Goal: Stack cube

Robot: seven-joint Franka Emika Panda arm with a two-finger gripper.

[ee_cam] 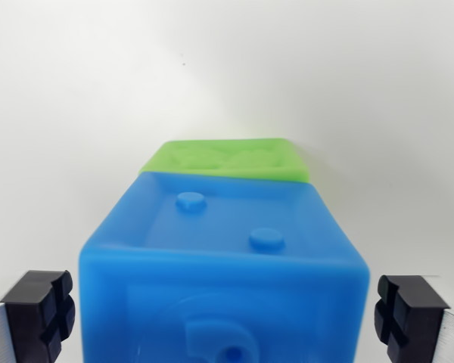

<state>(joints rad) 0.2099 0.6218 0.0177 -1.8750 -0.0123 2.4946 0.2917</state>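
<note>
Hand (225, 314) was spread, one black pad (39, 314) on either side of the blue cube (223, 272), neither touching it. Blue cube filled the wrist view's lower centre, figure face up, sitting on the green cube. Green cube (227, 160) lay right beneath it, apparently touching. Fingers straddled blue, probably having just let it go on top of green.

From my wrist camera, the blue cube (223, 265) runs off the bottom edge, so its raised top figure is only half visible. It hides most of the green cube (227, 159) beneath it; I see only a soft, blurred side. Both gripper fingers (39, 314) are cropped at the lower corners.
</note>
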